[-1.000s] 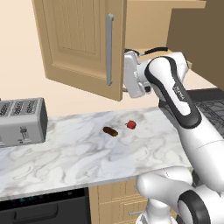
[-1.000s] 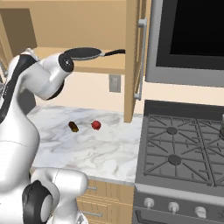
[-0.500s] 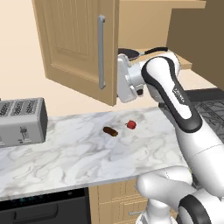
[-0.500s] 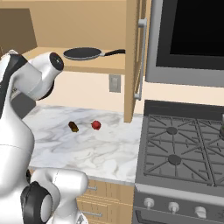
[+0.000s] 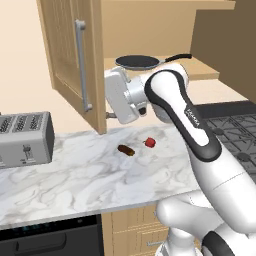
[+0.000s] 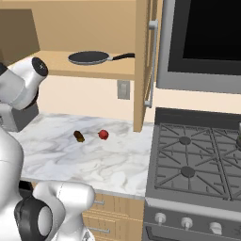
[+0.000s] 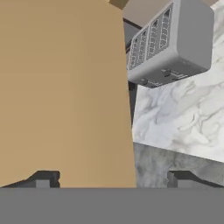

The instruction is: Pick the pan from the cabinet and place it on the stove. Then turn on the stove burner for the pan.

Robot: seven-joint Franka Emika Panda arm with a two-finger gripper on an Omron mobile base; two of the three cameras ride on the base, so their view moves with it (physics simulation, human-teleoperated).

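The dark pan [image 5: 137,61] lies on the shelf of the open cabinet [image 5: 200,70], its long handle pointing right; the right base view shows the pan [image 6: 89,57] too. My gripper [image 5: 107,96] is below and left of the pan, against the inner face of the cabinet's left door [image 5: 70,60]. In the hand view the gripper [image 7: 113,179] is open with nothing between its fingers, and the tan door [image 7: 65,87] stands close in front. The stove [image 6: 197,160] sits at the right with knobs [image 6: 187,221] on its silver front.
A grey toaster [image 5: 25,137] stands on the marble counter [image 5: 90,175] at the left. A small brown thing [image 5: 126,150] and a small red thing [image 5: 149,143] lie mid-counter. The right cabinet door [image 6: 143,66] hangs open beside the microwave [image 6: 207,42].
My hand has swung left, away from the shelf, and the left door has swung further open with it. The pan has come fully into sight in the left base view.
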